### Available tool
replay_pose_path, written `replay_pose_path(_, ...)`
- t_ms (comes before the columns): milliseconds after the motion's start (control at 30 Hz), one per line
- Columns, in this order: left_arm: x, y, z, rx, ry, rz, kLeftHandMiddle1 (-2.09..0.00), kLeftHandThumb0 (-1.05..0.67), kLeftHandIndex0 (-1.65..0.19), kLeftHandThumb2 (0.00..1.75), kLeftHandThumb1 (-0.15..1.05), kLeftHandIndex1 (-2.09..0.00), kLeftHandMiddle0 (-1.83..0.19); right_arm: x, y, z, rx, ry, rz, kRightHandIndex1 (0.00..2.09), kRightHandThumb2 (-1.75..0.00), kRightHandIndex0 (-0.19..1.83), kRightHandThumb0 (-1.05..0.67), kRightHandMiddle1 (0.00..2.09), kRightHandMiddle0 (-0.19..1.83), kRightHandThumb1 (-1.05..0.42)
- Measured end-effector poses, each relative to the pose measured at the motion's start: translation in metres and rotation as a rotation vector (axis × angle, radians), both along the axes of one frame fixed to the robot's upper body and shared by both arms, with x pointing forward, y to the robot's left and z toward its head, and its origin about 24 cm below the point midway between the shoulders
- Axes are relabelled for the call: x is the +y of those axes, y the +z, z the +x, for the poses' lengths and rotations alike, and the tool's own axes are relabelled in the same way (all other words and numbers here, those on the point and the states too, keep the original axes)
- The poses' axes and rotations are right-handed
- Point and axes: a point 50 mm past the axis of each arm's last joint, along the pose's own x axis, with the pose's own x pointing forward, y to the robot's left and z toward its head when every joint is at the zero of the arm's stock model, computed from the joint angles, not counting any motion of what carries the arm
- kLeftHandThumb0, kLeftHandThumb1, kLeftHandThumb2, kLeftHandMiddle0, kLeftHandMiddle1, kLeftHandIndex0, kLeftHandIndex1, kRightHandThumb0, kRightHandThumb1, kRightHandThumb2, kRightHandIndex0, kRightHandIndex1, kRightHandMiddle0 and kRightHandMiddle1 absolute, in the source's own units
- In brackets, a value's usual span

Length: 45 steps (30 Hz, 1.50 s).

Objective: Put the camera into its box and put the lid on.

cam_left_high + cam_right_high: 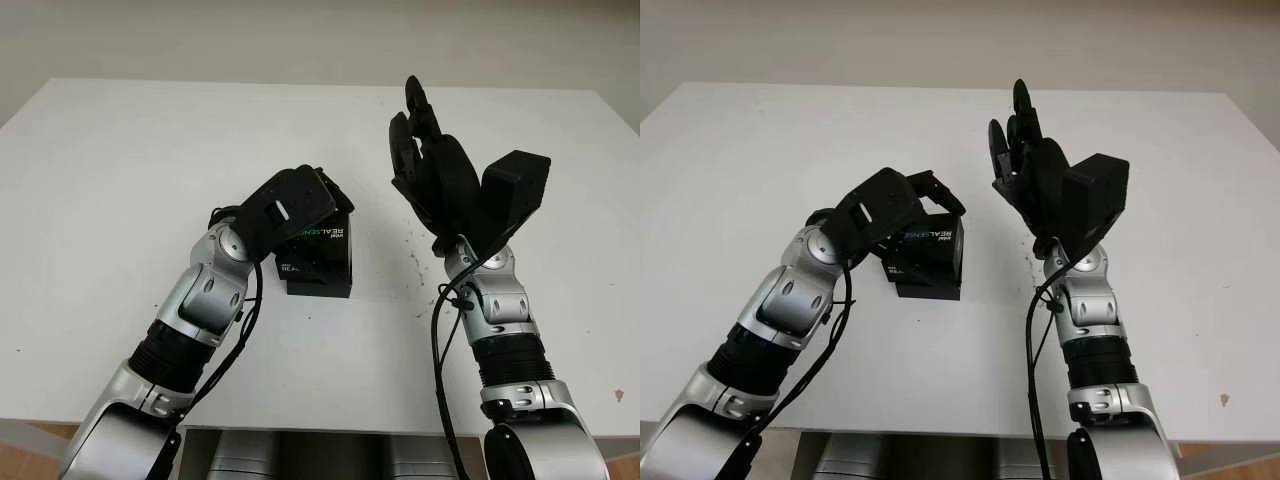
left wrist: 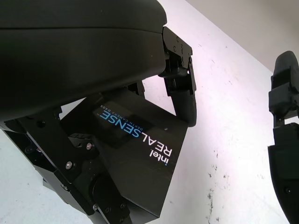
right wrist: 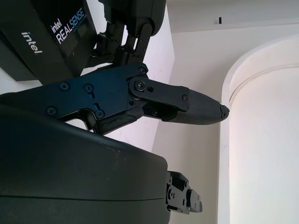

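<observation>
**Black lid half-seated on the box**

Black lid (image 1: 322, 243) sits tilted atop the box (image 1: 318, 285), with the left hand (image 1: 296, 205) curled around it. Right of the box, the right hand (image 1: 432, 165) hovers open, holding nothing. Pressing unevenly could jam the lid crooked.

The box (image 1: 322, 262) is black and lies on the white counter (image 1: 120, 180) near its middle. Its lid (image 2: 140, 149) is on, tilted, printed "intel REALSENSE" in white and blue. The left robot hand (image 1: 290, 205) covers its far-left part, fingers on the lid.
</observation>
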Motion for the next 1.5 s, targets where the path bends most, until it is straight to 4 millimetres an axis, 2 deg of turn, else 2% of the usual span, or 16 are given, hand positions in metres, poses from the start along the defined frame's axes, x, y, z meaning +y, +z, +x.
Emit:
replay_pose_path(433,-0.005,-0.003,-0.003,-0.022,0.004,0.058,-1.79,-0.13,-0.31,0.05,0.92,-1.52,-0.54,0.000,0.000,0.000,0.000,-0.001,0.003,0.00,-0.64,-0.19,-0.70,0.00,-0.19,-1.05)
replay_pose_path(767,-0.005,-0.008,-0.007,-0.009,0.039,0.064,-1.65,-0.20,-0.23,0.06,0.95,-1.43,-0.38,0.000,0.000,0.000,0.000,-0.001,0.010,0.00,-0.62,-0.19,-0.71,0.00,-0.19,-1.05)
replay_pose_path(900,-0.005,-0.015,-0.010,0.064,0.078,0.042,-1.42,-0.29,0.02,0.06,0.98,-1.21,-0.08,0.000,0.000,0.000,0.000,-0.003,0.010,0.00,-0.63,-0.19,-0.70,0.00,-0.19,-1.05)
replay_pose_path(967,-0.005,-0.015,-0.011,0.093,0.095,0.033,-1.38,-0.32,0.10,0.06,0.99,-1.06,-0.04,0.000,0.000,0.000,0.000,-0.003,0.010,0.00,-0.63,-0.19,-0.70,0.00,-0.19,-1.05)
replay_pose_path(1033,-0.006,-0.014,-0.012,0.121,0.104,0.021,-1.39,-0.34,0.15,0.06,1.01,-0.91,-0.09,0.000,0.000,0.000,0.000,-0.002,0.010,0.00,-0.62,-0.19,-0.71,0.00,-0.19,-1.05)
replay_pose_path(1100,-0.008,-0.013,-0.014,0.149,0.107,-0.002,-1.30,-0.34,0.18,0.06,1.03,-0.78,-0.03,0.000,0.000,0.000,0.000,-0.003,0.010,0.01,-0.62,-0.19,-0.71,0.00,-0.19,-1.05)
replay_pose_path(1133,-0.009,-0.013,-0.014,0.160,0.109,-0.016,-1.16,-0.35,0.19,0.07,1.04,-0.68,0.03,0.000,0.000,0.000,0.000,-0.003,0.010,0.01,-0.61,-0.19,-0.71,0.00,-0.19,-1.05)
replay_pose_path(1167,-0.009,-0.012,-0.015,0.170,0.113,-0.033,-1.11,-0.36,0.19,0.08,1.04,-0.64,0.05,0.000,0.000,0.000,0.000,-0.003,0.010,0.01,-0.61,-0.19,-0.72,0.00,-0.19,-1.05)
replay_pose_path(1200,-0.009,-0.011,-0.016,0.180,0.114,-0.048,-1.15,-0.37,0.19,0.09,1.05,-0.58,0.10,0.000,0.000,0.000,0.000,-0.003,0.010,0.01,-0.61,-0.19,-0.72,0.00,-0.19,-1.05)
replay_pose_path(1233,-0.009,-0.010,-0.017,0.191,0.117,-0.056,-1.00,-0.39,0.19,0.11,1.05,-0.48,0.16,0.000,0.000,0.000,0.000,-0.004,0.009,0.01,-0.62,-0.19,-0.71,0.00,-0.19,-1.05)
replay_pose_path(1300,-0.009,-0.008,-0.017,0.209,0.123,-0.066,-0.93,-0.39,0.19,0.13,1.05,-0.36,0.18,0.000,0.000,0.000,0.000,-0.004,0.008,0.01,-0.63,-0.19,-0.70,0.00,-0.19,-1.05)
replay_pose_path(1333,-0.010,-0.007,-0.018,0.217,0.122,-0.071,-0.58,-0.39,0.19,0.15,1.05,-0.25,0.19,0.000,0.000,0.000,0.001,-0.005,0.008,0.01,-0.63,-0.19,-0.70,0.00,-0.19,-1.05)
replay_pose_path(1367,-0.011,-0.006,-0.018,0.224,0.118,-0.076,-0.46,-0.39,0.19,0.15,1.05,-0.21,0.19,0.000,0.000,0.000,0.001,-0.007,0.008,0.01,-0.63,-0.19,-0.70,0.00,-0.19,-1.05)
replay_pose_path(1467,-0.012,-0.004,-0.019,0.234,0.093,-0.073,-0.21,-0.42,0.19,0.20,1.05,-0.09,0.18,0.000,0.000,0.000,0.001,-0.012,0.008,0.02,-0.61,-0.19,-0.72,0.01,-0.19,-1.05)
replay_pose_path(1500,-0.012,-0.004,-0.020,0.232,0.075,-0.053,-0.20,-0.42,0.19,0.21,1.05,-0.08,0.14,0.000,0.000,0.000,0.001,-0.012,0.008,0.02,-0.61,-0.19,-0.72,0.01,-0.19,-1.05)
